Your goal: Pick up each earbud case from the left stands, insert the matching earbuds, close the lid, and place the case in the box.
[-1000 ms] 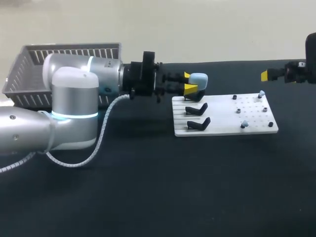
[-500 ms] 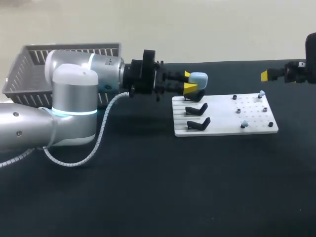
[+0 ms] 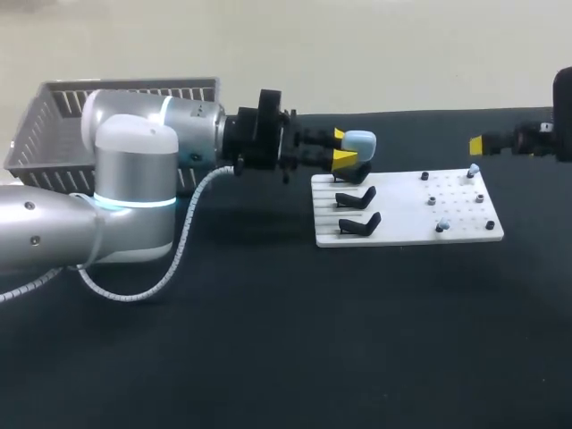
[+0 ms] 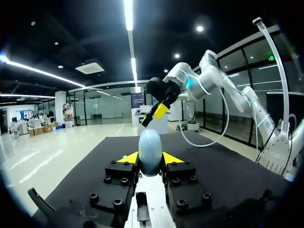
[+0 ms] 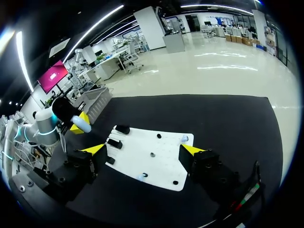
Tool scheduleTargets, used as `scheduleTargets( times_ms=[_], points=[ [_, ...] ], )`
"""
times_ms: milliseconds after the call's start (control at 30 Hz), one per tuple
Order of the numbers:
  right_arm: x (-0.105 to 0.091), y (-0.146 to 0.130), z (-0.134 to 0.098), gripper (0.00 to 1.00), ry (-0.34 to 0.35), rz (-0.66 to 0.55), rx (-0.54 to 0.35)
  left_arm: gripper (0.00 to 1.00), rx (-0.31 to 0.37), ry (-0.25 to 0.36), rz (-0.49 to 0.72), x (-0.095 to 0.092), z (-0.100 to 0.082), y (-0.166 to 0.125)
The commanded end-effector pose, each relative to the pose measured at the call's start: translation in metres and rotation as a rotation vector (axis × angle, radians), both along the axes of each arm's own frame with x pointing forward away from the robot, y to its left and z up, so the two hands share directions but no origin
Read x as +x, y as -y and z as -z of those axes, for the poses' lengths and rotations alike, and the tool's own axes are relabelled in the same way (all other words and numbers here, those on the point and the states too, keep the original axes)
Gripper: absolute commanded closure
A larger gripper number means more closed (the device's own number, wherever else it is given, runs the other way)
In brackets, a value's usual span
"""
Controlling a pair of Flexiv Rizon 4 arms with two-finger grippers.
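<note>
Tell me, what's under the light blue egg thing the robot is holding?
Below the light blue case is a black stand on the white board. The left jaws holding the case cover part of that stand, so its top is hidden.

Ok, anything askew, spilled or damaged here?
Nothing stands out. The left gripper holds the pale blue case squarely, the white board lies flat, and the right gripper hangs open near it.
</note>
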State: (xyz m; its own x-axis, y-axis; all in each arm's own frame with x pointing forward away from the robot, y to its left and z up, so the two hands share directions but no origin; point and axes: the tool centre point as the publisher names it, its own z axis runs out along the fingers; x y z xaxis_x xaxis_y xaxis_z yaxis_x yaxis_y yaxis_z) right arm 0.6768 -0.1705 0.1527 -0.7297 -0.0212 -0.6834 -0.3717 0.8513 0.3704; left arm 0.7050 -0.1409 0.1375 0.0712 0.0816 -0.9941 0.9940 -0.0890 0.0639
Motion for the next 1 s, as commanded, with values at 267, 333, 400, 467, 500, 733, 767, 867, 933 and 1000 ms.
scheduleTargets(
  times_ms=[267,333,400,467,500,733,767,867,933,1000],
  points=[
    [-0.059,-0.050,-0.031,0.00,0.019,0.006,-0.147,1.00,-0.002,0.001,0.000,0.001,0.001,0.000],
    [-0.063,-0.060,-0.034,0.00,0.012,0.019,-0.185,1.00,-0.002,0.001,0.000,0.001,0.001,0.000],
    [-0.065,-0.069,-0.035,0.00,-0.007,0.008,-0.203,1.00,-0.002,0.001,0.000,0.001,0.001,0.000],
    [-0.064,-0.078,-0.031,0.00,-0.028,-0.015,-0.241,1.00,-0.002,0.001,0.000,0.001,0.001,0.000],
    [-0.063,-0.081,-0.027,0.00,-0.041,-0.017,-0.262,1.00,-0.002,0.001,0.000,0.001,0.001,0.000],
    [-0.058,-0.101,-0.023,0.00,-0.084,-0.047,-0.287,1.00,-0.002,0.001,0.000,0.001,0.001,0.000],
    [-0.057,-0.103,-0.024,0.00,-0.084,-0.050,-0.289,1.00,-0.002,0.001,0.000,0.001,0.001,0.000],
    [-0.054,-0.110,-0.026,0.00,-0.090,-0.069,-0.295,1.00,-0.002,0.001,0.000,0.001,0.001,0.000],
    [-0.051,-0.113,-0.025,0.00,-0.095,-0.074,-0.303,1.00,-0.002,0.001,0.000,0.001,0.001,0.000],
    [-0.049,-0.118,-0.024,0.00,-0.099,-0.079,-0.299,1.00,-0.002,0.001,0.000,0.001,0.001,0.000]
  ],
)
